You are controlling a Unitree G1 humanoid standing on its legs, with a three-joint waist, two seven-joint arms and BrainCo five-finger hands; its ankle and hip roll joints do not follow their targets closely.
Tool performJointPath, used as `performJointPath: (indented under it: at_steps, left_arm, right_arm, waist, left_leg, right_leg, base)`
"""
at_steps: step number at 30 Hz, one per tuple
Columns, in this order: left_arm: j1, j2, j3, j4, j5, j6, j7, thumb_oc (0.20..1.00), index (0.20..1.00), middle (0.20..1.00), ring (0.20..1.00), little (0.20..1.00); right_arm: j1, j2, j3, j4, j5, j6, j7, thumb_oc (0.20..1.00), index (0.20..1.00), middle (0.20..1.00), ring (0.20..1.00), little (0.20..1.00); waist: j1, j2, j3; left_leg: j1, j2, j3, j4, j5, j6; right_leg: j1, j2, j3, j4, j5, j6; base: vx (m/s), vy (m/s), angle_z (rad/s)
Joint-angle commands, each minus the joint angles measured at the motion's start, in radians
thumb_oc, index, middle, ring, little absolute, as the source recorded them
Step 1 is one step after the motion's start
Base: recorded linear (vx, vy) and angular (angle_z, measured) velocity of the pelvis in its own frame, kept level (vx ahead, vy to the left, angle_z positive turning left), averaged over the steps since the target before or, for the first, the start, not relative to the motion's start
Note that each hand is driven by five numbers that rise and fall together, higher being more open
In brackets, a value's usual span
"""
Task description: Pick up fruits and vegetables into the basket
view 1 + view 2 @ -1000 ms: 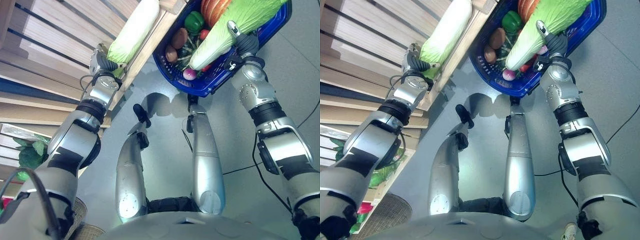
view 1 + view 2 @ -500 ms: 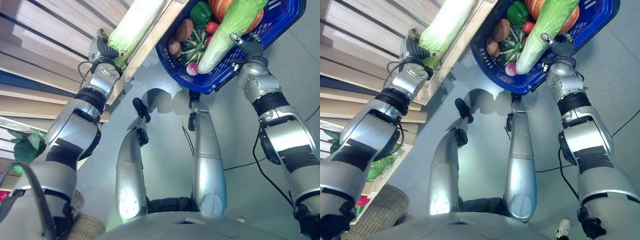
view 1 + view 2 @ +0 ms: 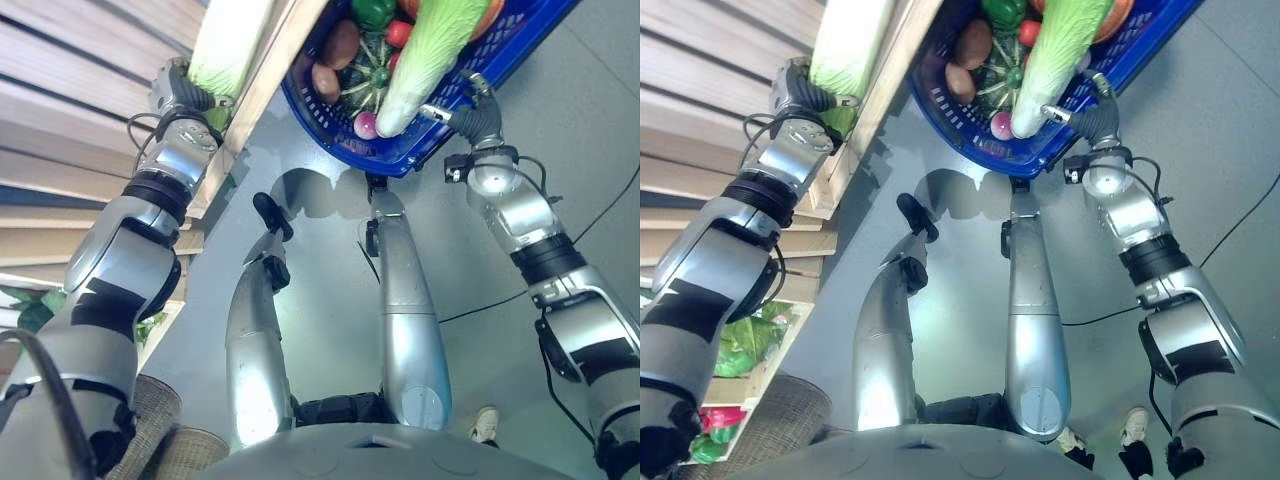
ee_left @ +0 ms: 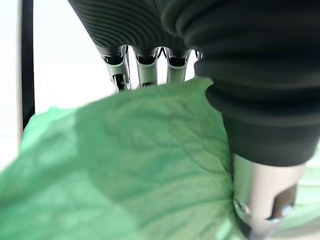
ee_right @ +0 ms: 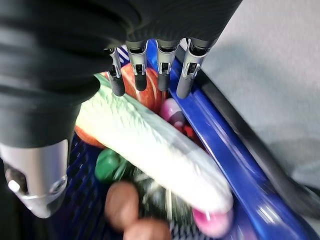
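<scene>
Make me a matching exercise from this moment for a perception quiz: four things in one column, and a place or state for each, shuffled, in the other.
Things:
1. left hand
2. right hand
3. cabbage on the wooden shelf
4. blue basket

Places or states:
A. holds a long cabbage, brown potatoes, a green pepper and other produce
B. under the left hand's fingers, outside the basket
C. at the basket's rim beside the long cabbage, fingers straight
D. on leafy green, at the shelf's edge

Pairs: 1-D, 2-C, 3-B, 4-A
</scene>
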Motion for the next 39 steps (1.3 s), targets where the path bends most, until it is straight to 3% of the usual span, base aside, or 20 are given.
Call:
performJointPath:
  at_steps: [1,9,17,18,19,20,28,39]
  left_arm:
    - [0.046,-0.003,0.043,0.059,0.041,0.028,-0.105,1.0,1.0,1.0,1.0,1.0]
    - [0.079,-0.004,0.048,0.147,-0.029,0.029,-0.336,1.0,1.0,1.0,1.0,1.0]
    - [0.104,-0.05,0.096,0.145,-0.248,-0.002,-0.411,1.0,1.0,1.0,1.0,1.0]
    - [0.11,-0.055,0.103,0.134,-0.288,-0.011,-0.422,0.909,0.909,0.909,0.909,0.909]
    - [0.118,-0.059,0.113,0.121,-0.318,-0.015,-0.419,0.482,0.482,0.482,0.482,0.482]
    - [0.128,-0.069,0.122,0.1,-0.355,-0.028,-0.403,0.2,0.2,0.2,0.2,0.2]
    - [0.189,-0.112,0.194,0.002,-0.525,-0.108,-0.307,0.2,0.2,0.2,0.2,0.2]
    - [0.31,-0.084,0.245,-0.136,-0.355,-0.27,-0.083,0.2,0.2,0.2,0.2,0.2]
  right_arm:
    - [0.139,0.009,-0.007,-0.092,-0.044,-0.061,0.086,1.0,1.0,1.0,1.0,1.0]
    - [0.231,-0.003,-0.021,-0.165,-0.017,-0.048,0.144,1.0,1.0,1.0,1.0,1.0]
    - [0.257,0.017,-0.029,-0.192,-0.02,-0.006,0.139,1.0,1.0,1.0,1.0,1.0]
    - [0.264,0.021,-0.031,-0.198,-0.025,-0.006,0.142,1.0,1.0,1.0,1.0,1.0]
    - [0.269,0.024,-0.032,-0.202,-0.029,-0.005,0.144,1.0,1.0,1.0,1.0,1.0]
    - [0.274,0.029,-0.032,-0.208,-0.035,-0.004,0.146,1.0,1.0,1.0,1.0,1.0]
    - [0.289,0.067,-0.024,-0.224,-0.047,-0.031,0.125,1.0,1.0,1.0,1.0,1.0]
    - [0.308,0.057,-0.076,-0.341,-0.083,-0.226,0.157,1.0,1.0,1.0,1.0,1.0]
  waist:
    - [-0.088,-0.026,-0.049]
    - [-0.127,-0.04,-0.049]
    - [-0.138,-0.045,-0.049]
    - [-0.137,-0.046,-0.049]
    - [-0.136,-0.046,-0.049]
    - [-0.134,-0.047,-0.049]
    - [-0.113,-0.06,-0.049]
    - [-0.071,-0.057,-0.049]
  left_leg:
    - [-0.045,0.016,0.023,0.083,-0.033,-0.038]
    - [-0.013,0.027,0.051,0.076,-0.036,-0.043]
    - [0.008,0.031,0.063,0.074,-0.04,-0.035]
    - [0.008,0.03,0.062,0.077,-0.042,-0.033]
    - [0.007,0.03,0.061,0.079,-0.043,-0.032]
    - [0.008,0.03,0.06,0.08,-0.045,-0.029]
    - [0.019,0.027,0.043,0.082,-0.05,-0.014]
    - [0.102,0.011,0.018,0.068,-0.054,-0.003]
  right_leg:
    - [0.046,0.059,-0.002,0.024,-0.083,0.053]
    - [0.061,0.062,0.013,0.018,-0.083,0.053]
    - [0.079,0.068,0.018,0.016,-0.089,0.046]
    - [0.08,0.069,0.018,0.017,-0.09,0.045]
    - [0.081,0.07,0.018,0.017,-0.09,0.044]
    - [0.082,0.071,0.019,0.018,-0.091,0.043]
    - [0.11,0.075,0.007,0.016,-0.097,0.039]
    - [0.211,0.049,-0.024,0.004,-0.107,0.037]
  base:
    - [0.02,0.039,-0.12]
    - [0.02,0.031,-0.13]
    - [0.01,0.016,-0.05]
    - [0.01,-0.005,0.03]
    - [0.0,0.0,0.0]
    - [0.0,0.0,0.0]
    - [0.0,-0.008,0.01]
    - [-0.02,0.022,0.07]
